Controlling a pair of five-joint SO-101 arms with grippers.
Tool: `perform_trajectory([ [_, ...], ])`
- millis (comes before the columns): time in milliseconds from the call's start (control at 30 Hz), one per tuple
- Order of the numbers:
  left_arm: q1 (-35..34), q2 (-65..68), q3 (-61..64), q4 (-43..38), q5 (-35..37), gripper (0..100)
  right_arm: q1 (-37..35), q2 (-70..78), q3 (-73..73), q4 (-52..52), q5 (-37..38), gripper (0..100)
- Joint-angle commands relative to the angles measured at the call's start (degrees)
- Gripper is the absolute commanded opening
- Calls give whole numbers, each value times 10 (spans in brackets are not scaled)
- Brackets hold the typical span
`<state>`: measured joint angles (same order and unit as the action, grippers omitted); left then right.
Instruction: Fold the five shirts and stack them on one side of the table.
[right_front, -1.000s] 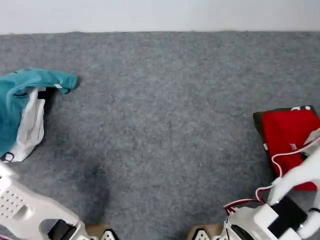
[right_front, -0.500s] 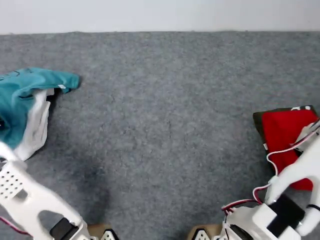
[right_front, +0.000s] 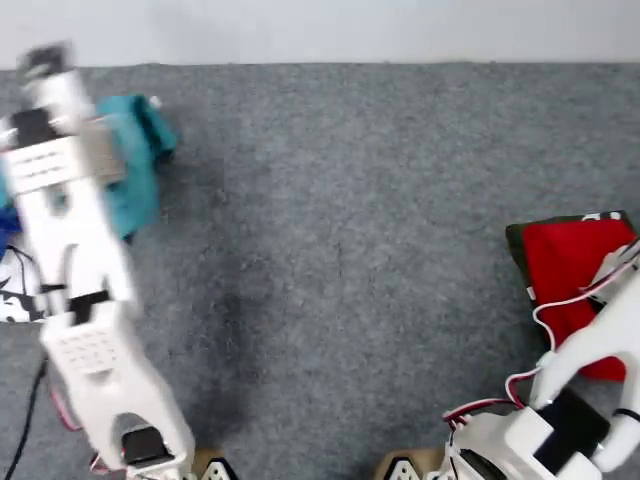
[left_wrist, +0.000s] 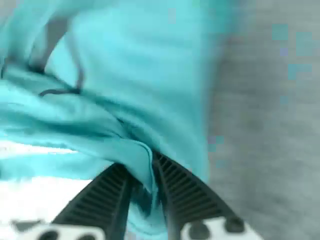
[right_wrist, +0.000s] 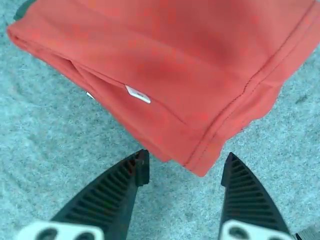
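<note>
Left tool (left_wrist: 141, 164) clamped on a fold of the teal shirt (left_wrist: 140, 75), the cloth pinched between its two fingers. In the high view the left arm (right_front: 75, 250) stretches along the left side of the grey tabletop (right_front: 350, 220). The teal shirt (right_front: 140, 160) is bunched at the arm's far end, near the back edge. A white shirt (right_front: 15, 290) lies at the left edge, beside the arm. Right tool (right_wrist: 186, 155) with fingers apart, a corner of the folded red shirt (right_wrist: 190, 60) lying between the tips, ungripped. The red shirt (right_front: 570, 265) rests on a dark shirt (right_front: 517, 250) at the tabletop's right edge.
</note>
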<state>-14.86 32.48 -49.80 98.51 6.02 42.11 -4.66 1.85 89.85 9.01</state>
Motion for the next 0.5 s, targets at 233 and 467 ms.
perform_trajectory([
  [233, 536, 1, 30, 3, -81, 13, -6, -26, -3, 5, 7, 241],
  [467, 638, 127, 22, 0, -145, 15, -6, -26, -3, 14, 7, 241],
])
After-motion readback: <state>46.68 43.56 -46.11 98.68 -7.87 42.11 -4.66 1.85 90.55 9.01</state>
